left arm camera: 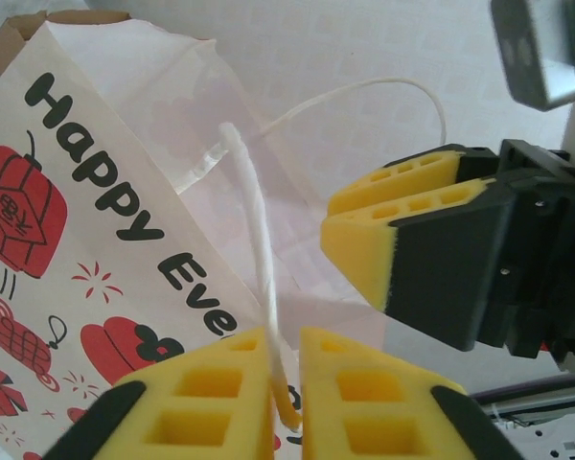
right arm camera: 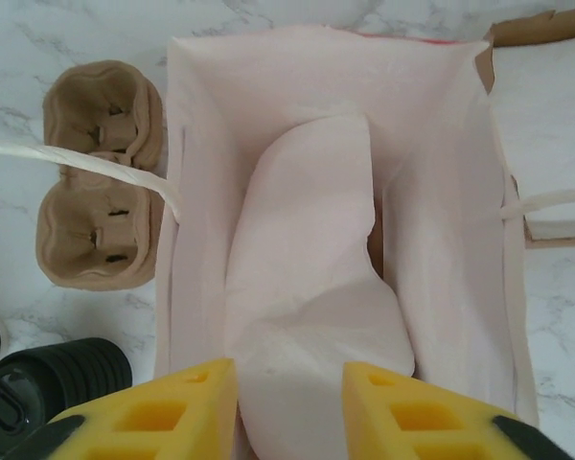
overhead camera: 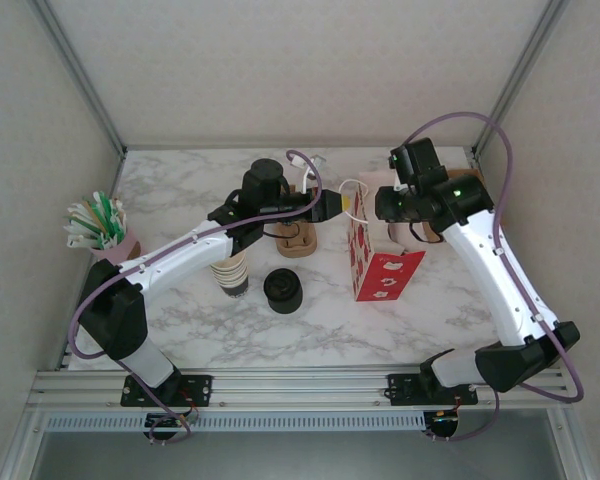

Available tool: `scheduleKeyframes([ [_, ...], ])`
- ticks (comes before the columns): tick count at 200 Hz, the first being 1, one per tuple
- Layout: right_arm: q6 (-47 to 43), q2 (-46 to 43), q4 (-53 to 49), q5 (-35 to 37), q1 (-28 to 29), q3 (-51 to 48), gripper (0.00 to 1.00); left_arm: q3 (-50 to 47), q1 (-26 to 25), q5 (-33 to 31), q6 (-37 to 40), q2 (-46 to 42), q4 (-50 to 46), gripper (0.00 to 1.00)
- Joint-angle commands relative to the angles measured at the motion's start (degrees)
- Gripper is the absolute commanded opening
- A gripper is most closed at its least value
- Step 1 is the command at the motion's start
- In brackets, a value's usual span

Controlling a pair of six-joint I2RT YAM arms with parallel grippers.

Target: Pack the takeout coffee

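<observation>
Pinching bag handle (left arm camera: pixel 258 251) — left pincer (left arm camera: pixel 286 383)

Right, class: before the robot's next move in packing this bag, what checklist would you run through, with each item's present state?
1. Hold on the bag: ok, left end effector shut on the paper bag's cord handle.
2. Bag mouth open: ok, spread wide.
3. Bag interior free: not ok, tissue paper bulges up inside.
4. Free hand for a pick: ok, right end effector open above the bag mouth, holding nothing.
5. Is the cardboard cup carrier out of the way: ok, beside the bag, wells empty.
</observation>
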Motion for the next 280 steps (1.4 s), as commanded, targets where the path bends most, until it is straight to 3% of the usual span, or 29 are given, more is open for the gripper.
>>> scheduleKeyframes([
  [1,0.7,-4.4,2.1,-1.4,0.1,0.1,0.37,1.5,-0.4,-0.8,0.6,-2.1,0.1,0.24],
  [18,0.7,-6.7,3.1,-2.4,0.1,-0.9,0.42,1.8,-0.4,-0.8,0.3,-2.3,0.4,0.32],
  [70,1.0,-15.3,6.1,-3.4,0.1,-6.3,0.62,2.5,-1.2,-1.9,0.2,-4.1,-0.5,0.79],
  [100,1.9,-21.5,7.1,-2.5,0.1,-10.6,0.74,2.3,-1.9,-3.5,0.8,-5.9,-1.6,0.99],
  [145,4.3,-30.3,7.7,-1.6,0.1,-15.7,0.85,0.8,-2.8,-6.5,1.0,-9.2,-1.7,1.0],
  [237,10.6,-42.7,2.7,9.2,0.1,-27.8,0.85,-12.8,-3.1,-20.3,2.8,-23.4,-4.9,1.0],
  [280,13.9,-41.8,0.4,13.0,0.0,-30.3,0.84,-17.5,-3.1,-20.3,2.1,-24.1,-6.2,0.89],
])
